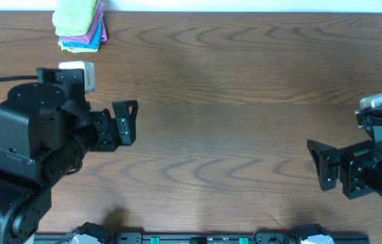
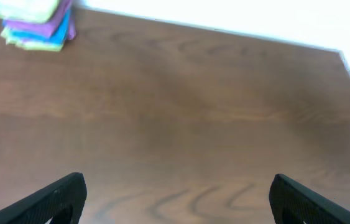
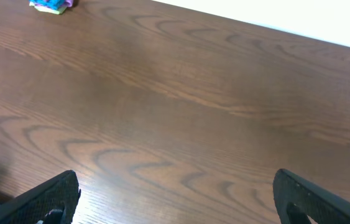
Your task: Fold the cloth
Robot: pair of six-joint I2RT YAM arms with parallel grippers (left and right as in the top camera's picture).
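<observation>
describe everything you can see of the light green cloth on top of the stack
The cloth is light lime green and looks soft and fuzzy, like terry or microfibre. It is folded into a thick, slightly puffy pad. It lies flat near the far edge of the table, on the left. It rests directly on a purple cloth, which sits on a blue cloth. The picture's edge cuts off its far side. No tag shows. Only the purple cloth beneath touches it.

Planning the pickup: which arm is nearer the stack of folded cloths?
Left. The left fingers are on the same side of the table as the stack; the right fingers are far across at the opposite end.
</observation>
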